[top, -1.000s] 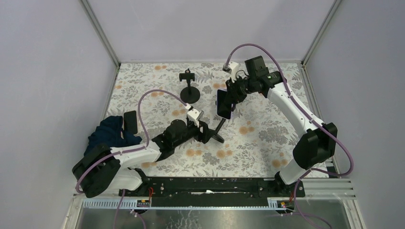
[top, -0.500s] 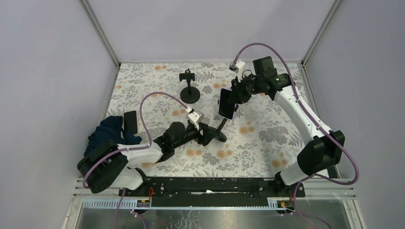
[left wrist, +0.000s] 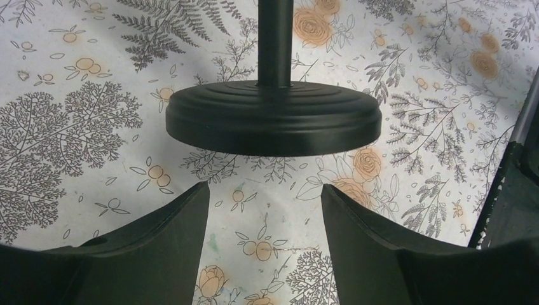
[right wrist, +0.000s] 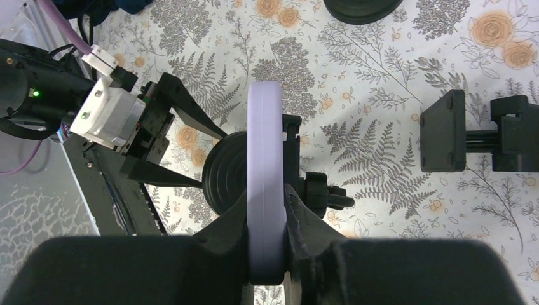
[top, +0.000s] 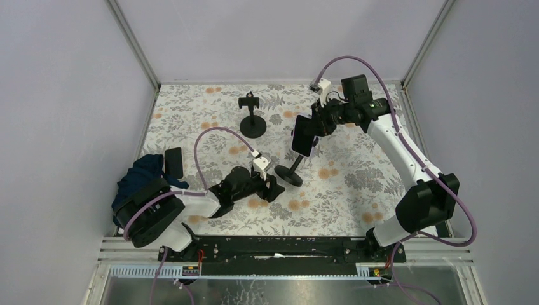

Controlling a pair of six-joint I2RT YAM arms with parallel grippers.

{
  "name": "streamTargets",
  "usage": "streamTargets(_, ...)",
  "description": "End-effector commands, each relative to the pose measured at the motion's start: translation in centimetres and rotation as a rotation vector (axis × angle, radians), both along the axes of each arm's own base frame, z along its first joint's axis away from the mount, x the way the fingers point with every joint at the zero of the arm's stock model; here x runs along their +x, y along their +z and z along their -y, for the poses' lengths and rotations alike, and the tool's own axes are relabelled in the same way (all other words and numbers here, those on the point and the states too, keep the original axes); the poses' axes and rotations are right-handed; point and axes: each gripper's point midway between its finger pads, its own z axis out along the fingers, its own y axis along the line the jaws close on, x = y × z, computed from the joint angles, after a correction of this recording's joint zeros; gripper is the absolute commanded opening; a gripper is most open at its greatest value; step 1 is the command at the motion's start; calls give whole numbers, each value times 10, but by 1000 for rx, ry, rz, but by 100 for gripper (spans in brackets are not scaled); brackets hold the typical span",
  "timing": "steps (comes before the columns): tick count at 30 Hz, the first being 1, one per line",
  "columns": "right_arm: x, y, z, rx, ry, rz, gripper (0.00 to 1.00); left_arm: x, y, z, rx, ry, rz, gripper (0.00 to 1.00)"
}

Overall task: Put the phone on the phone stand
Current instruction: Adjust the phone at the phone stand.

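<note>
Left claw (left wrist: 264, 190): drawn back off phone stand (left wrist: 273, 117) base toward bench (top: 356, 190) near edge, jaws apart, empty; right claw (top: 313, 127): clamped on phone (right wrist: 264, 190), edge-up, mid-bench, in stand's holder, stand lifted with it; setting stand down likely next.

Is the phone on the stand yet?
The phone is held by the right claw in the stand's holder, with the stand lifted along with it.

Matt black phone stand (left wrist: 273, 117), smooth lilac phone (right wrist: 265, 190), matt floral-print table cover (left wrist: 76, 127), crumpled dark cloth (top: 143, 176)
</note>
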Motion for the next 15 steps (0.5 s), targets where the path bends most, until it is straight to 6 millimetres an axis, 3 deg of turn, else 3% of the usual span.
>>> streamTargets(1, -10, 44, -11, 126, 60, 97, 0, 6, 8, -1, -27, 8, 59, 72)
streamTargets(5, -8, 41, -4, 86, 46, 146, 0, -4, 34, -6, -102, 4, 75, 72)
streamTargets(12, -12, 41, -2, 71, 83, 220, 0, -16, 94, -40, -257, 122, 130, 75)
streamTargets(15, -17, 47, -6, 83, 143, 274, 0, -18, 120, -48, -317, 128, 220, 88)
